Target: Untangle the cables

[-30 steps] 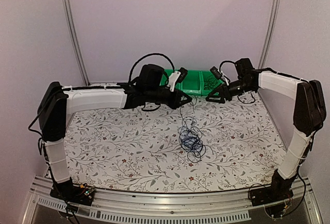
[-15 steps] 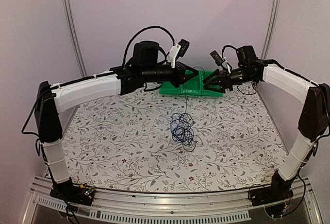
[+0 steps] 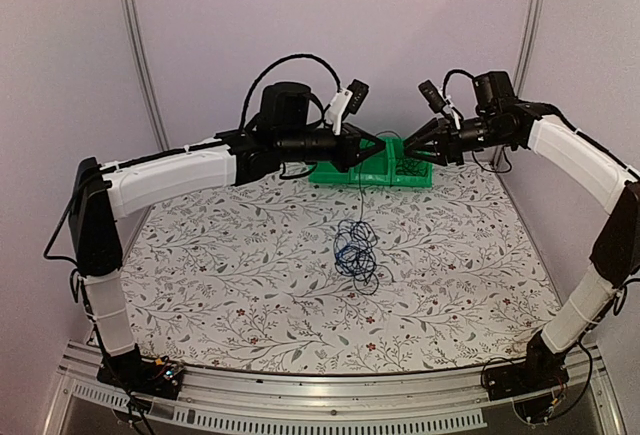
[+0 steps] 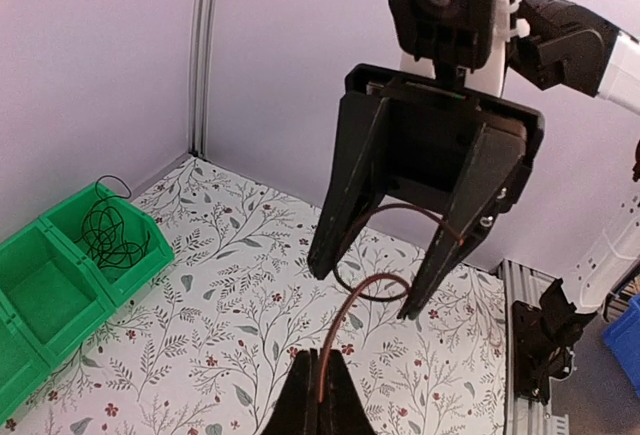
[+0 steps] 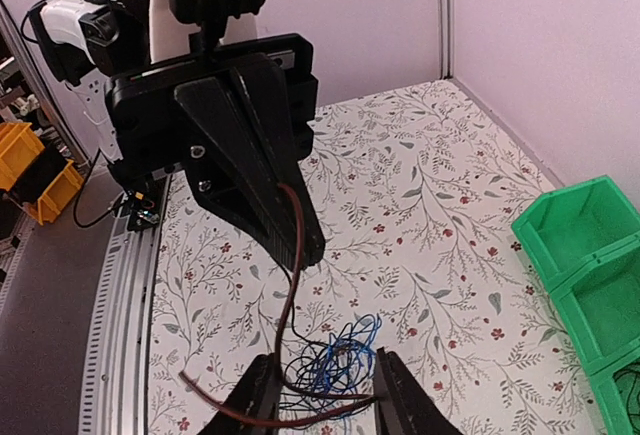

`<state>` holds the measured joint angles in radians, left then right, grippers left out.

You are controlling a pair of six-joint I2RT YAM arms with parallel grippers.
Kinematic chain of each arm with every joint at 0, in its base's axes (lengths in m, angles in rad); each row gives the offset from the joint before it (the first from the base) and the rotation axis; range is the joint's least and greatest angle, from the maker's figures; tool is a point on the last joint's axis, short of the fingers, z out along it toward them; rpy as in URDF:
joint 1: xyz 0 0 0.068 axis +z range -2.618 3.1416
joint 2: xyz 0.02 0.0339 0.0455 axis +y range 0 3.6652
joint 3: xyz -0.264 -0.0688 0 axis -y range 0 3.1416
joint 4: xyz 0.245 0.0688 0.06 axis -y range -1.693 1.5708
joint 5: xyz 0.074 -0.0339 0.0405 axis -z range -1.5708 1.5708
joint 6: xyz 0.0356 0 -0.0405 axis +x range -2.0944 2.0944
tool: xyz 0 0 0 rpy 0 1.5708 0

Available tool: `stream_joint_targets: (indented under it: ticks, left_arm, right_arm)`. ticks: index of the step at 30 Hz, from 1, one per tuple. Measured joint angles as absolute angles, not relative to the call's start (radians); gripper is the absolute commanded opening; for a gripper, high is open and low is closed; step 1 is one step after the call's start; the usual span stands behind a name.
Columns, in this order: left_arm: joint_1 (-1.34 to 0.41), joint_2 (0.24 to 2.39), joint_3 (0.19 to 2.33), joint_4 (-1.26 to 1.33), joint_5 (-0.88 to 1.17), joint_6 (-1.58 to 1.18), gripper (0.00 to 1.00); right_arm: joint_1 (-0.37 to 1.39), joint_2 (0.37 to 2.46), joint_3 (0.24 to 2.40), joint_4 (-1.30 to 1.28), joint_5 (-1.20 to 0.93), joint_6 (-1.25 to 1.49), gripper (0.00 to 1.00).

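Cables (image 3: 356,250) sit in a loose knot over the middle of the table (image 3: 220,285), with one strand running up to the left gripper (image 4: 320,395), which is pinched onto it. The right gripper (image 5: 325,410) is partly open around that strand. If it closes and the arms pull apart, the knot could cinch tighter, or the thin wire could slip free.

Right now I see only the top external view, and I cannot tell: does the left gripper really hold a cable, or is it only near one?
Observer: It holds one. In the left wrist view, the left gripper is shut on a thin brown cable.
Operator: And the right gripper?
Observer: The right gripper is open. The brown cable runs across between its fingers, not pinched.
Operator: I cannot make out the bins. Anything inside?
Observer: One compartment of the green bin holds a coiled black cable.
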<state>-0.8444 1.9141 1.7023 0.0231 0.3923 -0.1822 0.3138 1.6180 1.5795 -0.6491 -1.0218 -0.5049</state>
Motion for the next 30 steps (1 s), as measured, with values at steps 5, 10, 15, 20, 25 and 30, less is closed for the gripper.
stream_joint_targets:
  ticks: [5,10,15,20,25,30]
  left_arm:
    - [-0.844,1.914,1.695,0.026,0.393,-0.184,0.0]
    - [-0.842,1.913,1.634,0.041,0.391,-0.186,0.0]
    - [-0.841,1.914,1.562,0.053,0.385,-0.195,0.07]
    - [-0.846,1.932,1.555,0.155,0.392,-0.219,0.06]
    - [-0.847,2.027,1.565,0.286,0.399,-0.258,0.15]
    - [-0.846,2.179,1.581,0.355,0.409,-0.3,0.04]
  right_arm:
    - [0.314,1.625,1.579,-0.65,-0.989,-0.463,0.07]
    - [0.302,1.613,1.595,-0.654,-0.958,-0.413,0.0]
    - [0.286,1.533,1.64,-0.665,-0.952,-0.353,0.0]
    - [0.285,1.513,1.821,-0.672,-0.971,-0.267,0.0]
    - [0.281,1.532,2.024,-0.656,-1.01,-0.15,0.0]
    - [0.28,1.573,2.156,-0.618,-1.036,-0.031,0.0]
